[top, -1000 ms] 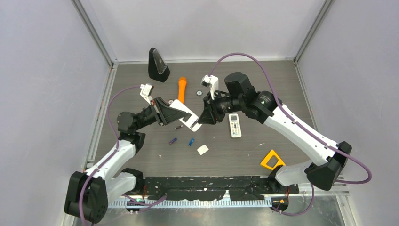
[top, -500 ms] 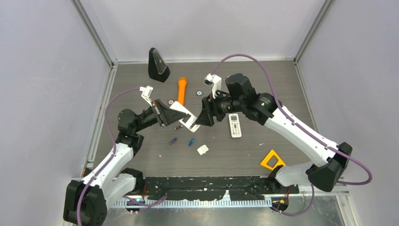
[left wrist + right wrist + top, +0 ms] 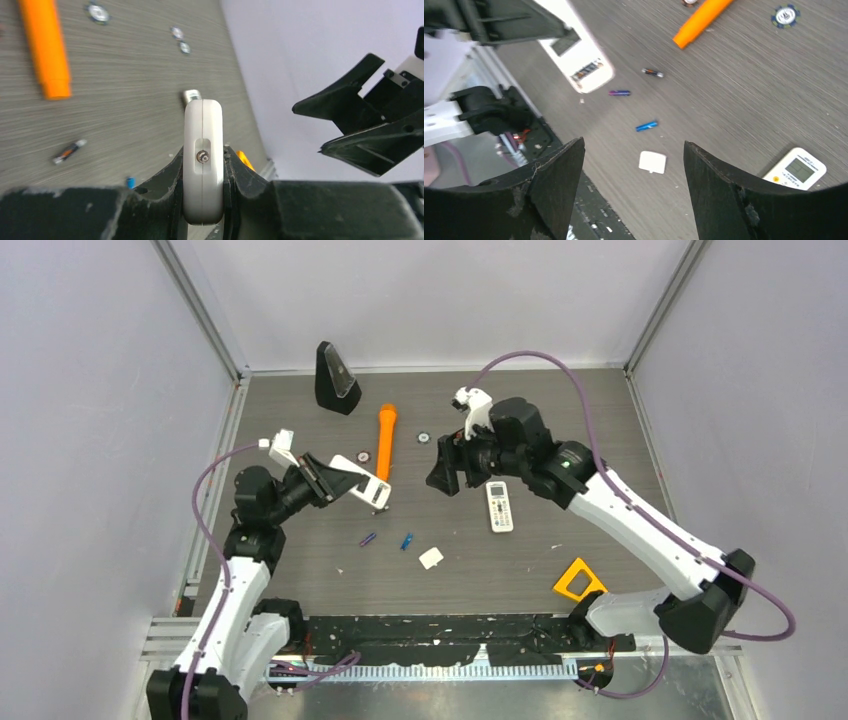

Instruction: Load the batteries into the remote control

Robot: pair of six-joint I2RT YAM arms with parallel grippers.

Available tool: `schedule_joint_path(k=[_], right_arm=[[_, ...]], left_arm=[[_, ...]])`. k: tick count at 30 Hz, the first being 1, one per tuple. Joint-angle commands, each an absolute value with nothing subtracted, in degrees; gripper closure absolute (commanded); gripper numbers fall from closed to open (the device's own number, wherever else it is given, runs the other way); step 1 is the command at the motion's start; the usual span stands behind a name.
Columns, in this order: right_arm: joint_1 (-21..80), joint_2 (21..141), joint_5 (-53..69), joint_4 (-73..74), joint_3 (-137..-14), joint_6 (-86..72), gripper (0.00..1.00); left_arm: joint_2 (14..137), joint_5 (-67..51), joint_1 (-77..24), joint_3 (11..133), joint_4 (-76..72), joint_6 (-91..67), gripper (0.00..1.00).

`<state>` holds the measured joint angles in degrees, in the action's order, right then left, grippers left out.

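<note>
Grey tabletop (image 3: pixel 560 440), near edge first: small white cover (image 3: pixel 431 558), then blue battery (image 3: pixel 407 541) and purple battery (image 3: pixel 368 538) lying loose, dark battery (image 3: pixel 652 72) just beyond. Above those, left gripper (image 3: pixel 335 477) clamps the remote (image 3: pixel 362 481) alone now. Right gripper (image 3: pixel 634 145) just let go, jaws wide, backed off w/ nothing held. Prob. you're btwn cells: fetch the next one. Can't tell what's already loaded.

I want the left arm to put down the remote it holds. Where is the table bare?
Bare: the stretch between the white cover and the yellow piece, and the far right corner beyond the right arm. Crowded: around the batteries and the orange cylinder.
</note>
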<state>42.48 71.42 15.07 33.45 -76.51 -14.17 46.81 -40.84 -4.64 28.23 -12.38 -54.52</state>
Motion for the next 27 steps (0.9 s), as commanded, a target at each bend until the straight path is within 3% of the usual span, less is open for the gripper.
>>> schedule_joint_path(k=[1,11,18,27], right_arm=[[45.2,77.4,7.8,29.8,-74.1,-11.3,0.23],[58.1,98.0,-2.8,27.8,-82.8,-6.6,0.35],[60.9,108.1,14.1,18.1,-84.9,11.4,0.29],[61.0,119.8,17.6,24.3,-95.5,20.8,0.29]], left_arm=[[42.7,-31.6,-2.2,34.2,10.5,-43.4,1.00],[38.0,-10.1,-1.9,38.4,31.5,-36.0,1.00],[34.8,1.4,-2.1,40.3,37.3,-34.6,1.00],[33.1,3.2,-2.0,40.1,39.0,-36.5,1.00]])
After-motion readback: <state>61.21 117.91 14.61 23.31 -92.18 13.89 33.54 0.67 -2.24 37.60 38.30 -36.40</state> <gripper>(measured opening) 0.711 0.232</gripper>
